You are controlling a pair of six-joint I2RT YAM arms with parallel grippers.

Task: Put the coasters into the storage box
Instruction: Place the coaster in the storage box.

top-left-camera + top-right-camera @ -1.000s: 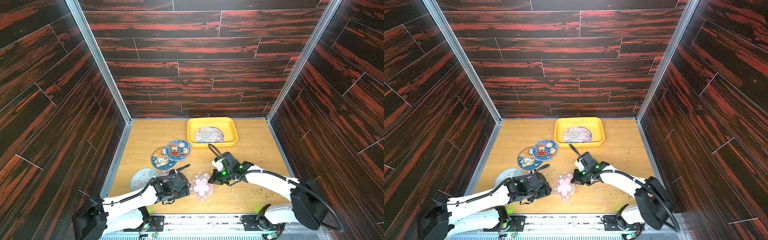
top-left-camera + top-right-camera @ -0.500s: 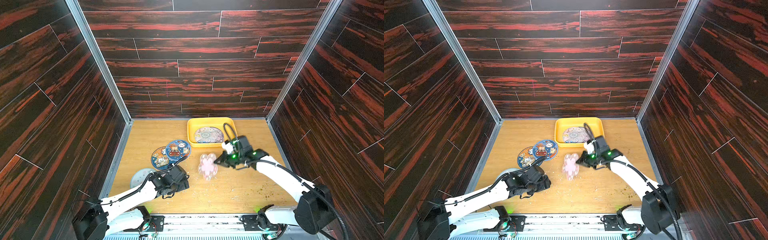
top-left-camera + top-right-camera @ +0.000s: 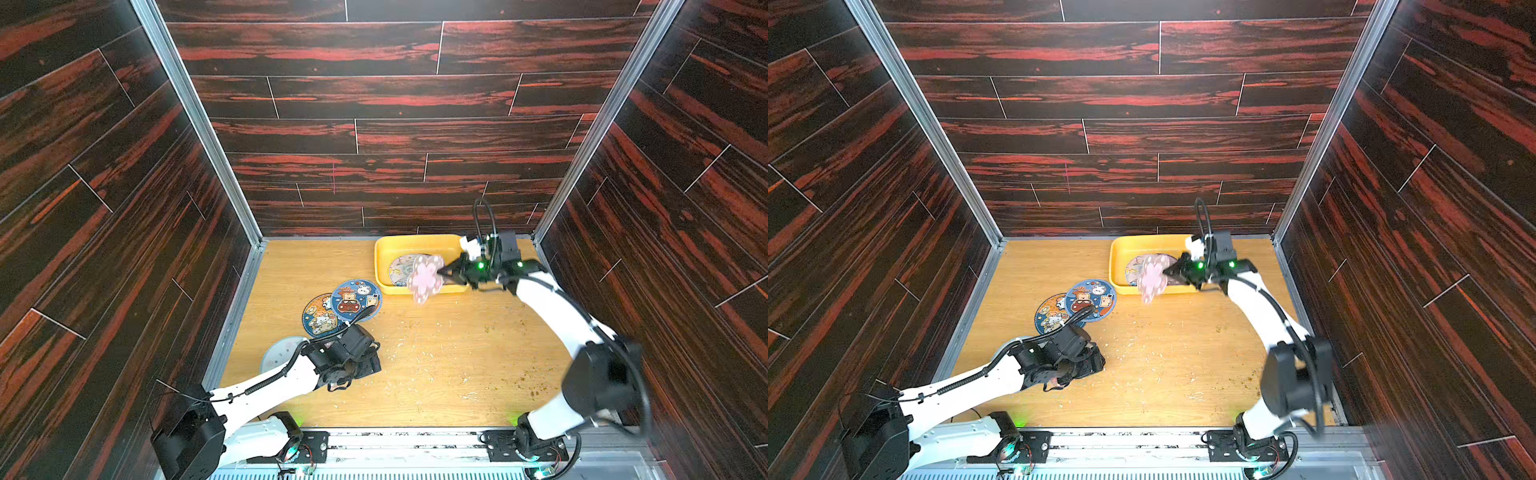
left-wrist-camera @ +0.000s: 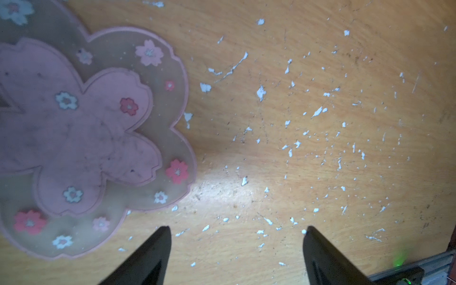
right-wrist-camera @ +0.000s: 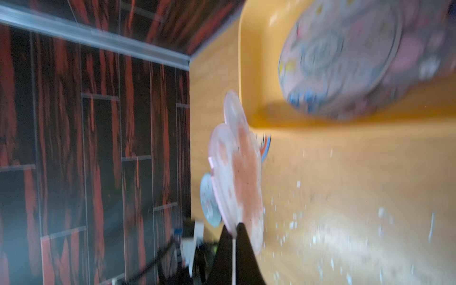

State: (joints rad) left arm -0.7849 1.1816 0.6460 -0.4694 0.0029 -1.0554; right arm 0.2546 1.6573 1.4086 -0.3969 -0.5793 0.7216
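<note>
my right fingers (image 3: 449,274) are pressed together on one petal of a pink coaster (image 3: 424,277). they pinch it by the edge, so it hangs clear of the tabletop (image 3: 436,365), tilted nearly on edge rather than flat. the rest of it sticks out from the fingertips toward my left side. in both top views it sits over the near wall of the box (image 3: 380,262) and partly across the round coaster (image 3: 399,268) lying inside. because it is lifted, i can't tell whether it is truly past that wall or just short of it.

i think the drop turns on that: the free petals lead and the box lies ahead and below them. i'd carry it a little farther in and lay it flatter before letting go, or it may catch the wall and tip out.

my left fingers (image 3: 368,365) are spread and empty, low over the tabletop, just beside a second pink coaster (image 4: 86,138). that arm is the nearer one for it, and for the cartoon coasters (image 3: 356,300).
</note>
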